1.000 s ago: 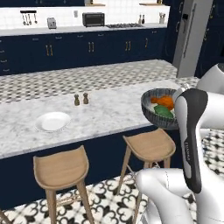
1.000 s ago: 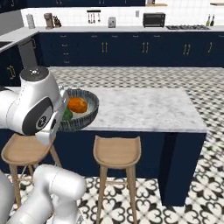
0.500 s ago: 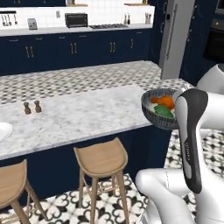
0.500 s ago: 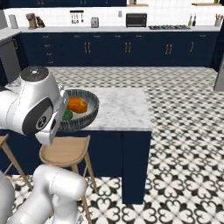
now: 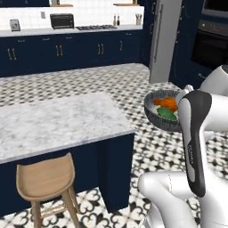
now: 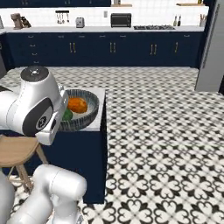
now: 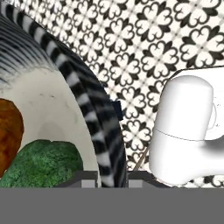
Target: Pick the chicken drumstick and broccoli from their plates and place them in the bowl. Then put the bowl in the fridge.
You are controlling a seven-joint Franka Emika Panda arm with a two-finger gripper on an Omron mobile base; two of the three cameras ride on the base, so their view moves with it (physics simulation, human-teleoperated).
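Dark grey ribbed bowl [image 7: 94,109] pinched at its rim between narrow jaws of the gripper [image 7: 113,177], one finger inside the wall, one outside. Carried in the air above the patterned floor [image 6: 166,144], beside the end of the marble tabletop [image 5: 53,122]. Inside, orange-brown chicken drumstick [image 5: 167,103] touching green broccoli [image 5: 167,114]. Drumstick cut off at the hand view's left edge; fingertips mostly hidden at the bottom. One side of bowl masked by the white arm in both base views. Grey fridge [image 5: 164,40] well apart, its top cropped.
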